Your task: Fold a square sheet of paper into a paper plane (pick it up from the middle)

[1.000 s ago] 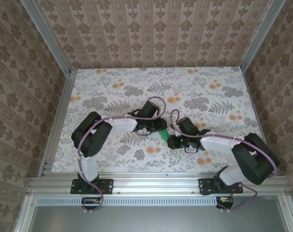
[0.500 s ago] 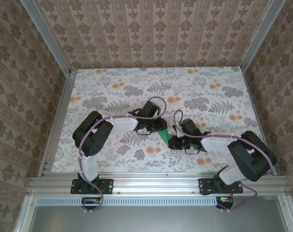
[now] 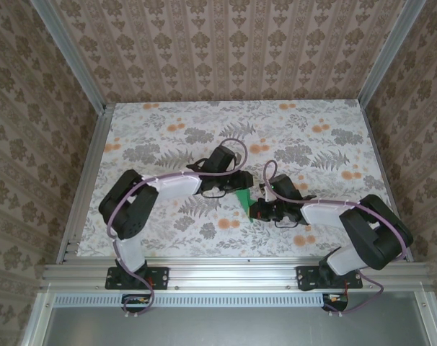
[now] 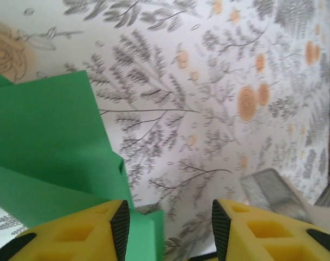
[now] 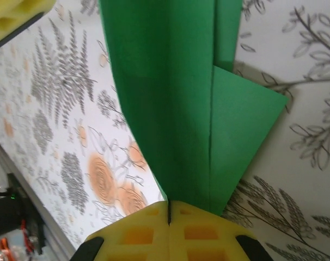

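Observation:
The square sheet of paper point(image 3: 244, 200) is bright green and folded into a narrow creased shape, lying mid-table between the two arms. My right gripper point(image 3: 258, 211) is shut on its near end. In the right wrist view the yellow fingers meet at the right gripper point(image 5: 169, 213), and the paper point(image 5: 170, 98) runs away from them with a long centre crease and a side flap. My left gripper point(image 3: 238, 180) stands just behind the paper. In the left wrist view the left gripper point(image 4: 169, 231) is open, and the paper point(image 4: 45, 141) lies left of it, one edge beside the left pad point(image 4: 120, 228).
The table point(image 3: 168, 137) has a floral grey and orange cloth. Aluminium rails point(image 3: 226, 274) run along its near edge and sides, with wallpapered walls behind. A yellow finger of the left gripper point(image 5: 15, 16) shows at the top left of the right wrist view.
My left gripper has opened and drawn back a little from the paper. The right gripper stays shut on the paper's near end.

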### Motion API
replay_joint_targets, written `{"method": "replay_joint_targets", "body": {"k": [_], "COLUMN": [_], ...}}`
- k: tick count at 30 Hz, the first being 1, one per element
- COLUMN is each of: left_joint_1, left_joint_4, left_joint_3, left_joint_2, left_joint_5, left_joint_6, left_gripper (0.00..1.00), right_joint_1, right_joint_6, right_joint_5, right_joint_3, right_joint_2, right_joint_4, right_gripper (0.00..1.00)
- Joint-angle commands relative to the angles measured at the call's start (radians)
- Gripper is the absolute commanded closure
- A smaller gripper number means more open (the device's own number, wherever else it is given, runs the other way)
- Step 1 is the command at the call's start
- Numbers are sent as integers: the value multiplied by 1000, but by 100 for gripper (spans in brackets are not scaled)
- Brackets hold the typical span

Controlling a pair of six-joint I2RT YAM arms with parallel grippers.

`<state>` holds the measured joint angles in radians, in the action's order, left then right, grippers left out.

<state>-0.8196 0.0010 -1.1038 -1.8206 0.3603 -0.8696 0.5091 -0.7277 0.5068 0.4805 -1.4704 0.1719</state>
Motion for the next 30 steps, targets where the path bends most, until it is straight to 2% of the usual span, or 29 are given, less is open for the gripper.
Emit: {"method": "replay_joint_targets", "body": {"k": [1, 10, 22, 24, 28, 30], "left_joint_1": [-10, -38, -32, -31, -30, -29], "left_joint_4": [4, 35, 55, 58, 49, 47], "left_joint_3": [15, 43, -28, -35, -32, -34], "left_joint_2": [51, 41, -96, -107, -112, -115], "left_joint_5": [16, 14, -14, -11, -11, -8], "left_joint_6": [23, 40, 26, 18, 11, 9], "left_gripper": [51, 51, 54, 54, 55, 55], "right_joint_1": [-18, -63, -64, -64, -63, -58], "right_joint_6": [-72, -145, -83, -73, -21, 30], "right_joint_5": [54, 108, 98, 95, 45, -14], "right_joint_3": [-8, -27, -32, -32, -27, -22], "right_joint_2": [-28, -72, -43, -45, 6, 55], "right_joint_4": [67, 156, 134, 128, 66, 1], "right_gripper": [100, 100, 97, 93, 72, 65]}}
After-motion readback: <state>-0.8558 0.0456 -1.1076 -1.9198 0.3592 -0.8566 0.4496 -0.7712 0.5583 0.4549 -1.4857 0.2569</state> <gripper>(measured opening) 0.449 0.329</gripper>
